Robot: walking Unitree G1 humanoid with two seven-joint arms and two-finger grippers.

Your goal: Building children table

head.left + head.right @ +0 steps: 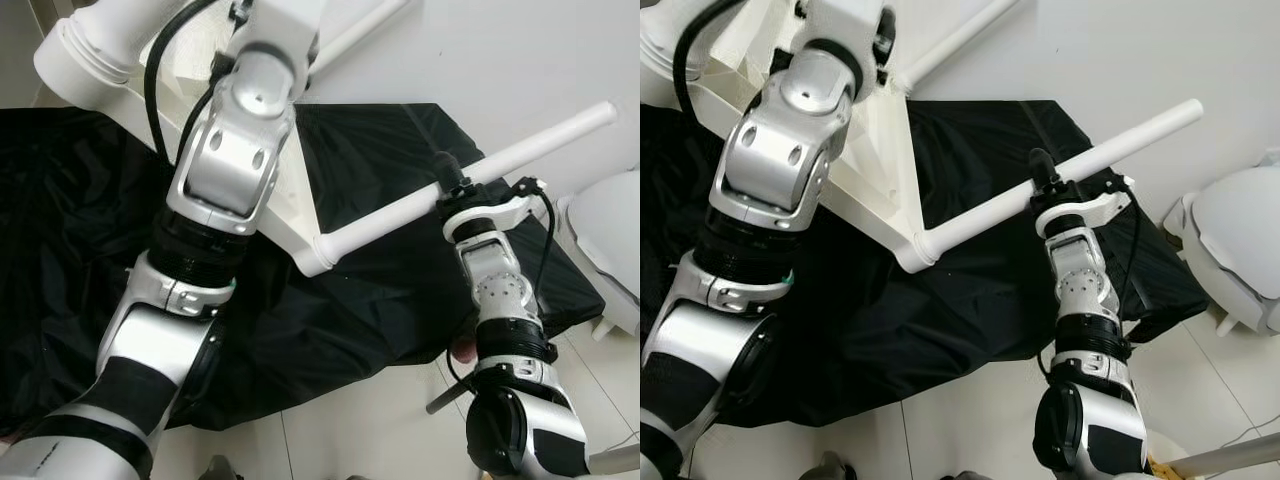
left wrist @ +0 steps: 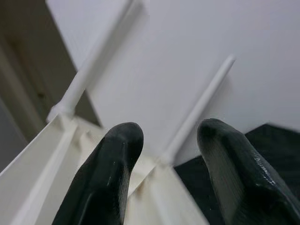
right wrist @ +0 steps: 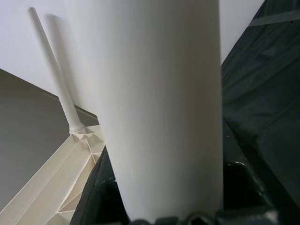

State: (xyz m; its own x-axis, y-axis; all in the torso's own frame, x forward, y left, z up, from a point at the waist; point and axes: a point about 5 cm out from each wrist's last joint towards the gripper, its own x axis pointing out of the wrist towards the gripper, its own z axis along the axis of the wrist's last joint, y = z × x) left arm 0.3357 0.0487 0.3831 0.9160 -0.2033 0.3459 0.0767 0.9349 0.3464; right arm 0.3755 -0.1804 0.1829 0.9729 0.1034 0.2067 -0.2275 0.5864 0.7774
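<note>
Currently the right gripper is clamped around one white cylindrical table leg, whose long axis runs from the corner socket of the tipped-up white plastic tabletop outward past the gripper. Left gripper is spread, empty, beside that tabletop. Three legs visible; tabletop lies on black cloth.

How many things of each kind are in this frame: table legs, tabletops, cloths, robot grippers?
White table legs: 3 (one held by the right gripper, two others)
White tabletop, tipped up on its side: 1
Black cloth: 1
Robot grippers: 2 (left gripper)
Total: 7
</note>
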